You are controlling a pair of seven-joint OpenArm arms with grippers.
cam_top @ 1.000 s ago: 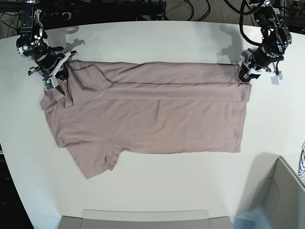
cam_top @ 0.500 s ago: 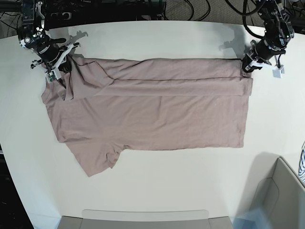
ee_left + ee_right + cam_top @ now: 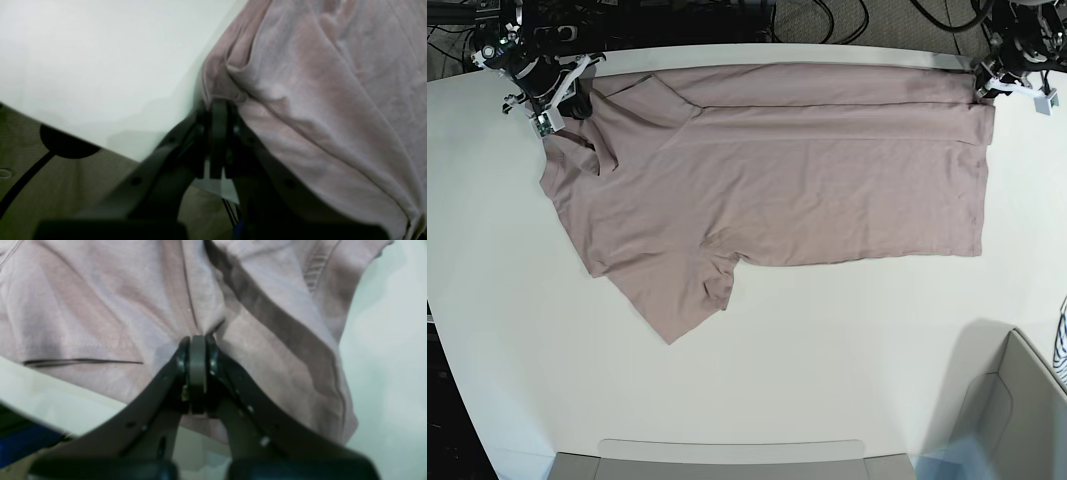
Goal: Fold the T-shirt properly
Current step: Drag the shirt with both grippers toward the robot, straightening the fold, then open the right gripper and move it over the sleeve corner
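The dusty pink T-shirt (image 3: 777, 170) lies stretched along the far part of the white table, its far strip folded over, one sleeve (image 3: 682, 300) pointing toward the front. My left gripper (image 3: 983, 88) is shut on the hem corner at the far right; in the left wrist view the jaws (image 3: 217, 106) pinch bunched fabric (image 3: 317, 83) at the table's edge. My right gripper (image 3: 562, 105) is shut on the shoulder end at the far left; in the right wrist view the jaws (image 3: 197, 340) clamp a fold of the shirt (image 3: 100, 306).
A grey bin (image 3: 1007, 420) stands at the front right with a blue-and-white striped cloth (image 3: 1061, 350) at the frame edge. A grey tray edge (image 3: 727, 455) lies along the front. Cables and dark floor lie beyond the table's far edge (image 3: 827, 45).
Both grippers have pulled the shirt toward the far edge of the table. The whole shirt slid with them and its body lies flatter and farther back.
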